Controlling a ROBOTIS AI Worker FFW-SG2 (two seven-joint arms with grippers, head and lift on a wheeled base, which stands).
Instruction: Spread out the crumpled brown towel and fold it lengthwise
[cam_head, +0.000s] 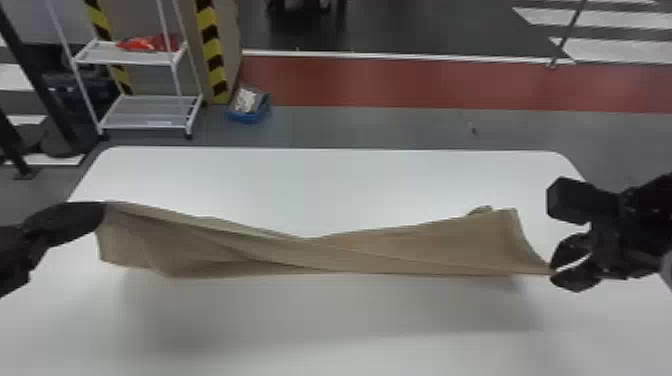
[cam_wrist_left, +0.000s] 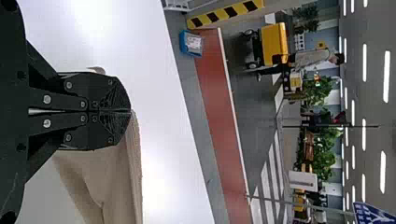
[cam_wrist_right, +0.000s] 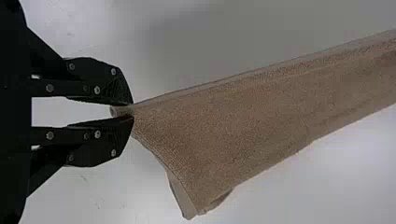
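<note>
Your left gripper (cam_head: 103, 216) and right gripper (cam_head: 553, 271) each pinch one end of the towel (cam_head: 300, 257), its long axis running side to side between them over the table (cam_head: 320, 187), so any tightening pull should go outward along it.

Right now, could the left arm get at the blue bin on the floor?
Probably not: the left gripper is clamped on the brown towel, and the blue bin sits off beyond the white table.
</note>
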